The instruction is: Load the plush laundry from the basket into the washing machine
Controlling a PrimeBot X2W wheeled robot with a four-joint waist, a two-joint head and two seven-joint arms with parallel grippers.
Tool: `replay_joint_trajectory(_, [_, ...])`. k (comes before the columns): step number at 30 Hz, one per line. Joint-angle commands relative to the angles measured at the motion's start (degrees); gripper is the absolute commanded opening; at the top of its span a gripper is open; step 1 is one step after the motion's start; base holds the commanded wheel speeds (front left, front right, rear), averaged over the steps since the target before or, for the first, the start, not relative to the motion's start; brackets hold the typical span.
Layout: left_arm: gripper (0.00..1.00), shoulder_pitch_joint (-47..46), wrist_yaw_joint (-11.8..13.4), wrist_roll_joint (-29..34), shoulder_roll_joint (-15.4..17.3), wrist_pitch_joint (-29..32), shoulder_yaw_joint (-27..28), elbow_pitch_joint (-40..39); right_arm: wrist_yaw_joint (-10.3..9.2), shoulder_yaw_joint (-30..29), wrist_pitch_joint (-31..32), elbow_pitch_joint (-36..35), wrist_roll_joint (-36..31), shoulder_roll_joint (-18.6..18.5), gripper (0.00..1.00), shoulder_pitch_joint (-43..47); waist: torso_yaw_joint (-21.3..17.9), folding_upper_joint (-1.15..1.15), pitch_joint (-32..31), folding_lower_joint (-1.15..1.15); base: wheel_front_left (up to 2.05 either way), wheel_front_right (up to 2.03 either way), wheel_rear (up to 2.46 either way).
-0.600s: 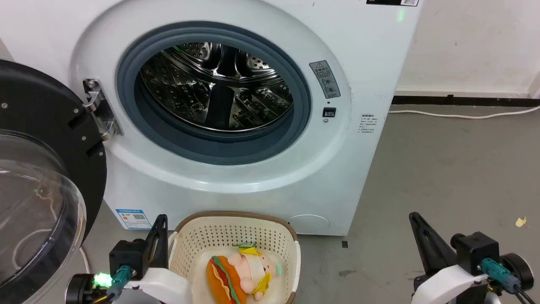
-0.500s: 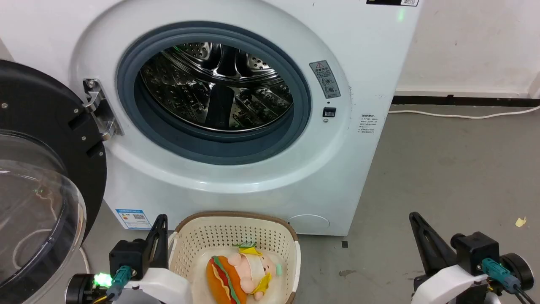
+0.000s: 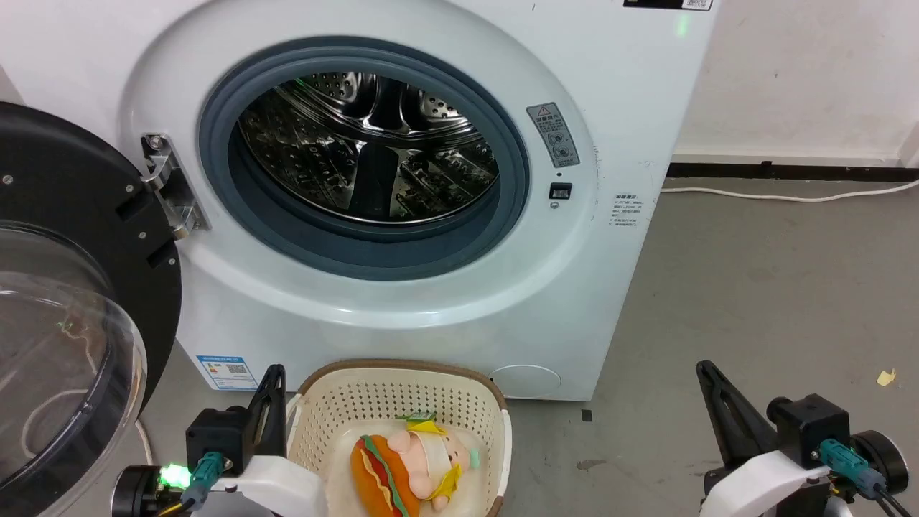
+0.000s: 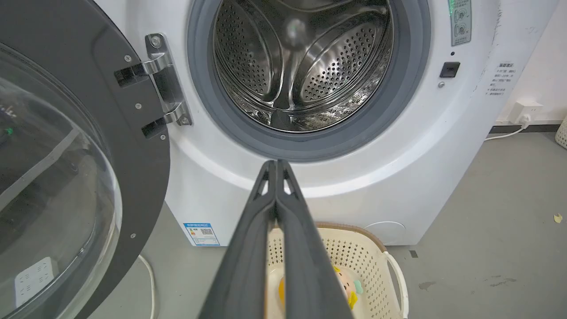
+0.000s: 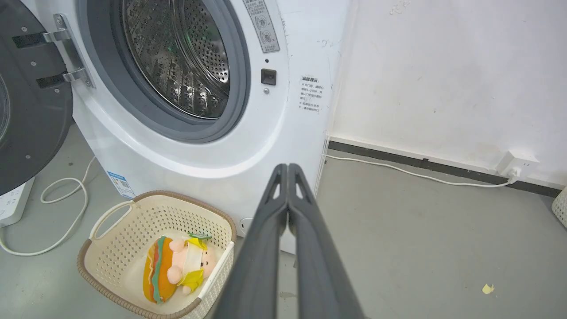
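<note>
The plush laundry, a pink-faced doll joined to an orange bun, lies in the cream basket on the floor before the white washing machine. The machine's round door hangs open to the left, and the steel drum is bare. My left gripper stands shut just left of the basket, holding nothing. Well to the right, over the floor, my right gripper is shut and empty too. The right wrist view shows the plush laundry in the basket to the left of the fingers.
A white cable runs along the grey floor by the far wall, where a socket sits. Another cord loops on the floor left of the basket. A yellow scrap lies at the right.
</note>
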Motion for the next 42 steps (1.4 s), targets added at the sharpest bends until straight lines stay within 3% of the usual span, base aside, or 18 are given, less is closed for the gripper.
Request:
replay_joint_trajectory(1, [0.0, -0.9, -0.3, 0.2, 0.0, 0.0, 0.1, -0.3, -0.05, -0.1, 0.0, -0.2, -0.4, 0.0, 0.0, -0.7, 0.0, 0.0, 0.0, 0.0, 0.0, 0.0, 0.0])
replay_joint_trajectory(20, [0.0, -0.9, -0.3, 0.2, 0.0, 0.0, 0.1, -0.3, -0.05, -0.1, 0.0, -0.2, -0.4, 0.0, 0.0, -0.7, 0.0, 0.0, 0.0, 0.0, 0.0, 0.0, 0.0])
replay_joint_trajectory(21, [1.0, 0.0, 0.0, 0.0, 0.0, 0.0, 0.0, 0.0, 0.0, 0.0, 0.0, 0.0, 0.0, 0.0, 1.0, 0.0, 0.0, 0.0, 0.0, 0.0, 0.0, 0.0, 0.0])
replay_joint_trajectory(42, [1.0, -0.2, 0.5, -1.1, 0.0, -2.0, -1.3, 0.6, -0.01, -0.4, -2.0, -0.6, 1.7, 0.0, 1.0, -0.4, -0.6, 0.0, 1.5, 0.0, 0.0, 0.0, 0.0])
